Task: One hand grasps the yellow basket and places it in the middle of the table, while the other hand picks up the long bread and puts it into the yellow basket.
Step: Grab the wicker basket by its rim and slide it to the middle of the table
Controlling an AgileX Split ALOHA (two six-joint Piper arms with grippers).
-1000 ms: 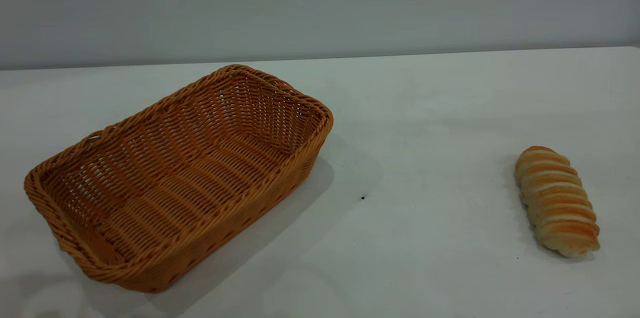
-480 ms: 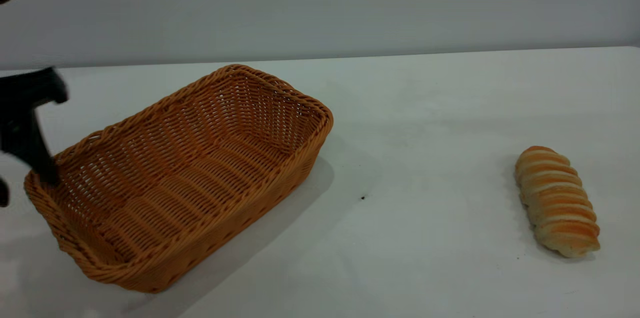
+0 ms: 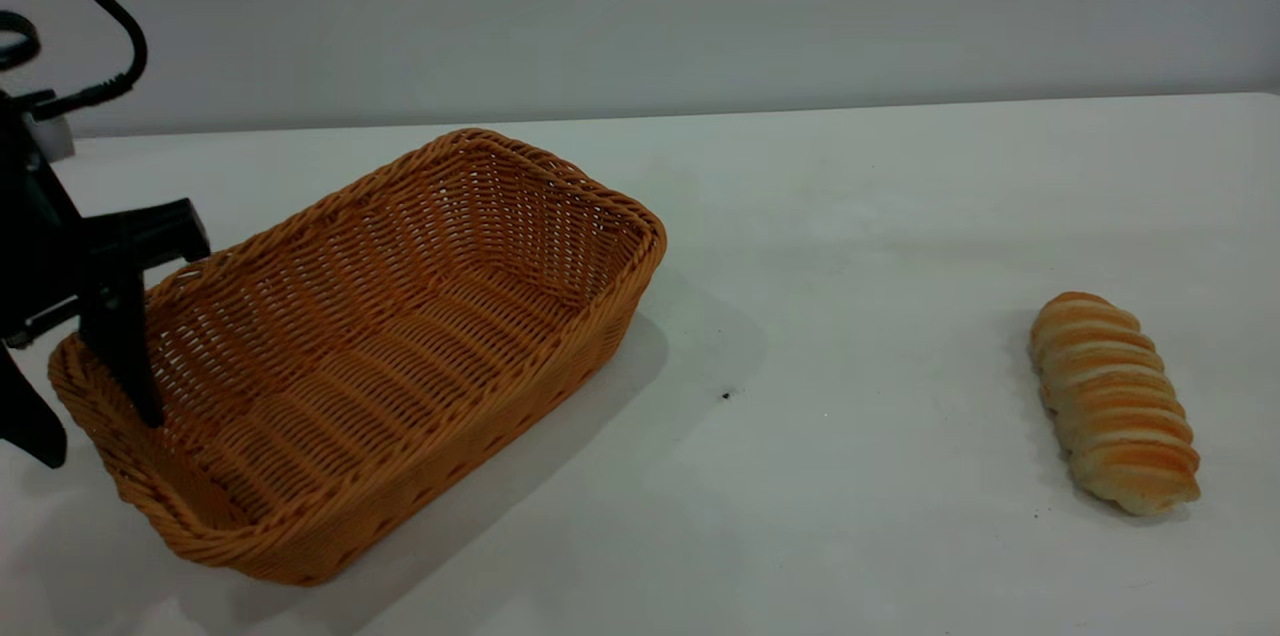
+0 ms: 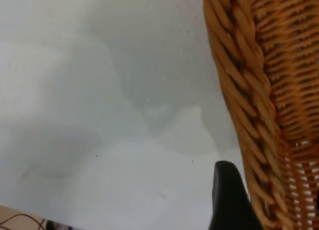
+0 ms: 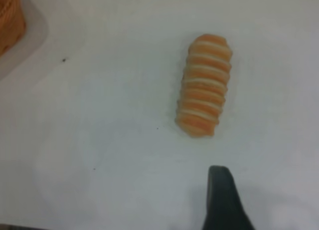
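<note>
The yellow basket [image 3: 360,356] stands on the left of the white table [image 3: 850,216], empty. My left gripper [image 3: 98,438], with the looping cable, is open and straddles the basket's left end rim, with one finger inside and one outside. In the left wrist view the outer finger [image 4: 227,200] stands next to the braided rim [image 4: 244,90]. The long bread [image 3: 1113,403] lies at the right of the table. My right gripper is outside the exterior view. In the right wrist view one finger [image 5: 222,200] of it shows, above the table and short of the bread [image 5: 204,85], holding nothing.
A small dark speck [image 3: 726,396] marks the table between the basket and the bread. A grey wall stands behind the table's far edge. The basket's corner shows in the right wrist view [image 5: 10,20].
My left gripper has come in from the left and lowered over the basket's left end rim. The basket and the bread have not moved.
</note>
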